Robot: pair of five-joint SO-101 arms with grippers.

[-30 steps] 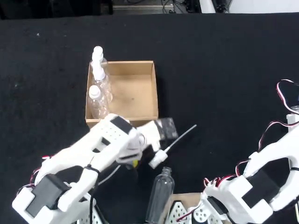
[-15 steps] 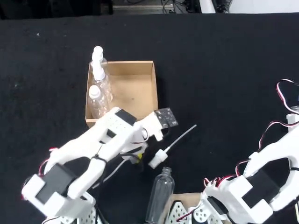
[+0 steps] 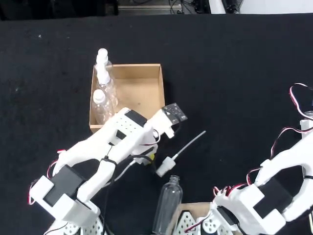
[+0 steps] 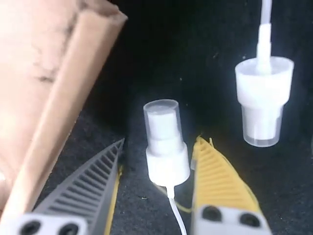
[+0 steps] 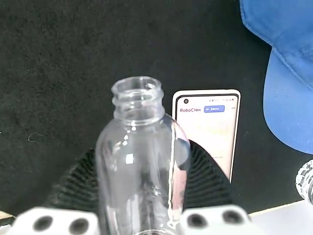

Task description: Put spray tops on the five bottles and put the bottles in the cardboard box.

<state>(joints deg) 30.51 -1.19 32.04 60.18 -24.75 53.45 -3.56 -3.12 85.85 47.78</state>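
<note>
The cardboard box (image 3: 162, 93) sits left of centre, and three capped bottles (image 3: 103, 93) stand along its left wall. By the box's front right corner my left gripper (image 3: 148, 158) is down at the table. Its jaws are open around a white spray top (image 4: 165, 144) without touching it, beside the box wall (image 4: 63, 93). A second spray top (image 3: 165, 165) (image 4: 263, 103) with a long tube lies just beyond. My right gripper (image 5: 139, 196) is shut on a clear uncapped bottle (image 5: 142, 161) (image 3: 166, 203) at the right edge.
Beyond the held bottle in the right wrist view lie a phone (image 5: 205, 129) and a blue cap (image 5: 283, 73). Red and white cables (image 3: 298, 95) loop off the right arm. Black cloth stretches open behind and right of the box.
My left arm has swung so its wrist sits closer to the box's front right corner. The right arm, its bottle and the loose spray top have stayed put.
</note>
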